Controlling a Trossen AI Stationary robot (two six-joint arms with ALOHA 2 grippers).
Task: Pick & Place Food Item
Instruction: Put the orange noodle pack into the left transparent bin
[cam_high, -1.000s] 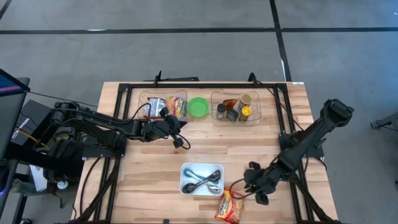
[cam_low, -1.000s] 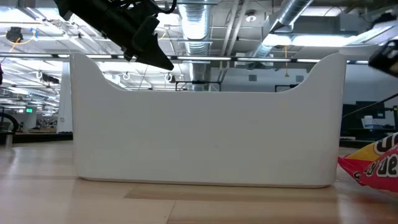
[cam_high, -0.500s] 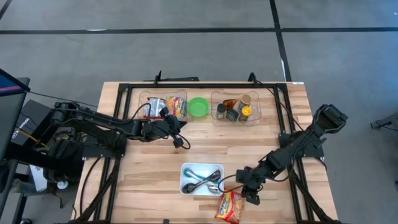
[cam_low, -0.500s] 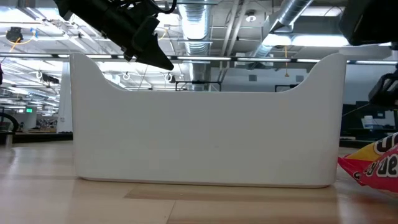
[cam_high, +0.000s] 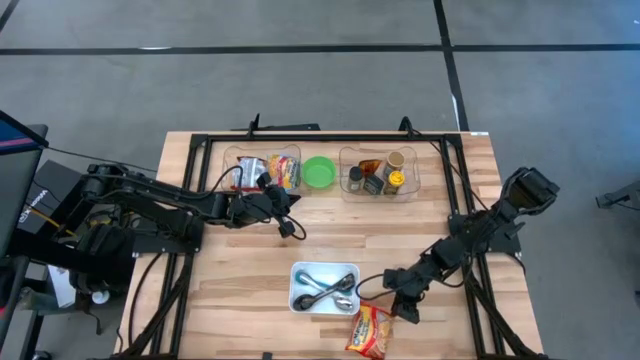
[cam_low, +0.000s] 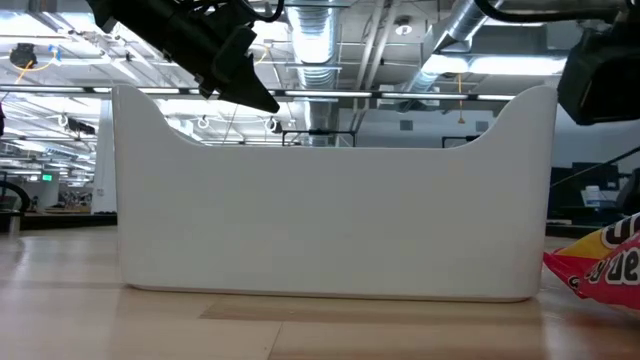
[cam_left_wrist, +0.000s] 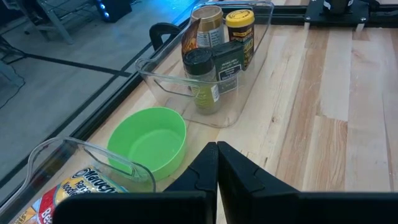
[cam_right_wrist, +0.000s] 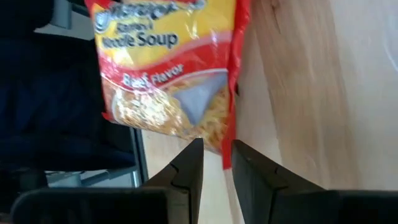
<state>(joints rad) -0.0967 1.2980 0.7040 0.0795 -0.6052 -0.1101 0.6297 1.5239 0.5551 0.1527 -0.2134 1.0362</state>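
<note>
The red-and-yellow noodle soup packet (cam_high: 368, 332) lies flat at the table's front edge, beside the white cutlery tray (cam_high: 324, 288). My right gripper (cam_right_wrist: 216, 163) hovers just above it, fingers narrowly parted, empty. My left gripper (cam_high: 292, 226) waits closed near the green bowl (cam_high: 319, 171).

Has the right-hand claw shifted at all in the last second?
Yes. The right gripper has lowered toward the table and turned.

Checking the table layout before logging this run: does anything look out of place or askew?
The noodle soup packet lies loose and slanted at the table's front edge, outside every bin; another packet sits in the clear bin. The right gripper hangs beside it.
</note>
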